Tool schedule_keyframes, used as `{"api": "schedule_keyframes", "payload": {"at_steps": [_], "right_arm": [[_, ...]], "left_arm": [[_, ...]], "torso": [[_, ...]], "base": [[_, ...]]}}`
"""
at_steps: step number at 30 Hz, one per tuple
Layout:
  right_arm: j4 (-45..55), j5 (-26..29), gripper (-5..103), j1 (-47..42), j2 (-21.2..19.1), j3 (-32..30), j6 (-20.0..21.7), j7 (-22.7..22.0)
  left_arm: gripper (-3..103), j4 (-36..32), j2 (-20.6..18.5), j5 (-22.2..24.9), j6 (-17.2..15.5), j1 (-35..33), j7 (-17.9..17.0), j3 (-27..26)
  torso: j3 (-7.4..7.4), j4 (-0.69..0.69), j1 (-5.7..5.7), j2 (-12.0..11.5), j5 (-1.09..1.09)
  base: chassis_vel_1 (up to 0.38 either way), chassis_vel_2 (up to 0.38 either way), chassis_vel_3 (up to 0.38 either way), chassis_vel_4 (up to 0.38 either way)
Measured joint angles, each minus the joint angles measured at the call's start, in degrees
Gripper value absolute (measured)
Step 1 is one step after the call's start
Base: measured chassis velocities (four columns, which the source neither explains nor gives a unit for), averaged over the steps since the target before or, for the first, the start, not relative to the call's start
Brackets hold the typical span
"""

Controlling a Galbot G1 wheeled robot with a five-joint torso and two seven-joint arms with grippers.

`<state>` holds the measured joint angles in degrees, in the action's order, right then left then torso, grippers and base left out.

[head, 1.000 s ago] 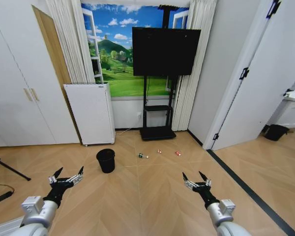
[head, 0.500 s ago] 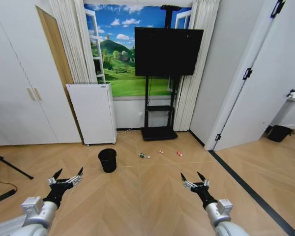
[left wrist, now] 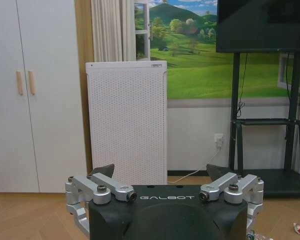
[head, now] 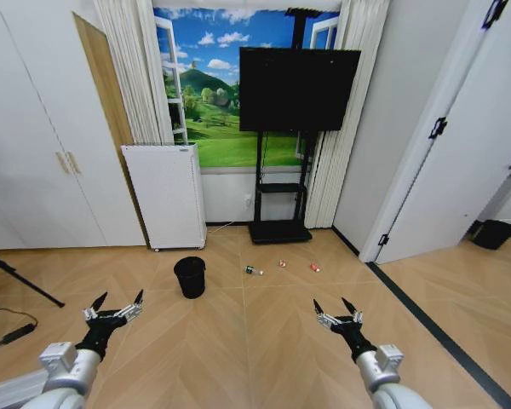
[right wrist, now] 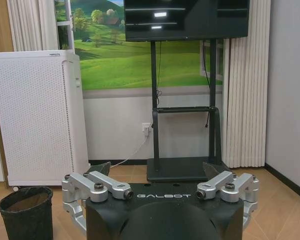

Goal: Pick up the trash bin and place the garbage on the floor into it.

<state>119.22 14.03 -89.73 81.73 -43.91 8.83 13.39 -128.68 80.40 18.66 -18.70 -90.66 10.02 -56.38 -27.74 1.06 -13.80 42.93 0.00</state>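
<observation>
While both grippers, left point(head: 116, 308) and right point(head: 337, 311), were held wide open and empty, the small black round trash bin point(head: 190, 277) stood on the tan chevron floor point(head: 264, 349).

The camera has swung slightly left: the trash bin point(head: 190, 277), garbage point(head: 282, 267) and TV point(head: 299, 89) sit further right in view

The bin point(head: 190, 277) stands on the floor point(head: 264, 349), ahead and between the 2 arms, nearer the left one. To its right lie a bottle point(head: 253, 271) and 2 wrappers point(head: 282, 263) in a row, apart from each other. Behind the bin stands a perforated panel unit point(head: 164, 196) against the wall; to that unit's right, a TV stand point(head: 281, 183). Left gripper point(head: 114, 305) and right gripper point(head: 336, 308) point forward, well apart.
</observation>
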Motion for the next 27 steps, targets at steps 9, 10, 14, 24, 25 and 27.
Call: {"api": "schedule_keyframes", "payload": {"at_steps": [9,10,14,24,25,27], "right_arm": [[-0.6,-0.6,100,0.5,0.0,0.0,-0.5,1.6],[-0.6,-0.6,100,0.5,0.0,0.0,-0.5,1.7],[-0.7,-0.6,100,0.4,-0.1,0.0,-0.6,1.8],[-0.8,-0.7,100,0.3,-0.1,0.1,-0.7,1.9],[-0.9,-0.7,100,0.2,-0.1,0.1,-0.9,1.9],[-1.0,-0.7,100,0.1,-0.1,0.1,-1.0,1.9]], "left_arm": [[100,-0.2,-0.1,-0.2,-0.2,0.1,0.6,0.0],[100,-0.2,0.0,-0.3,-0.2,0.1,0.6,0.0],[100,-0.2,0.0,-0.3,-0.2,0.1,0.6,0.0],[100,-0.1,0.1,-0.3,-0.2,0.1,0.8,0.0],[100,-0.1,0.1,-0.3,-0.2,0.1,0.9,0.1],[100,-0.2,0.1,-0.4,-0.2,0.1,0.9,0.1]], "torso": [[0.0,0.0,0.01,0.0,0.0],[0.0,0.0,0.01,0.0,0.0],[0.0,0.0,0.01,0.0,0.0],[0.0,0.0,0.0,0.0,0.0],[0.0,0.0,0.0,0.0,-0.01],[0.0,0.0,0.0,0.0,0.04]], "base": [[0.0,0.0,0.0,0.0],[-0.065,0.063,0.043,-0.047],[-0.081,0.095,0.08,-0.097],[-0.178,0.207,0.19,-0.206],[-0.258,0.244,0.281,-0.267],[-0.258,0.271,0.276,-0.267]]}}
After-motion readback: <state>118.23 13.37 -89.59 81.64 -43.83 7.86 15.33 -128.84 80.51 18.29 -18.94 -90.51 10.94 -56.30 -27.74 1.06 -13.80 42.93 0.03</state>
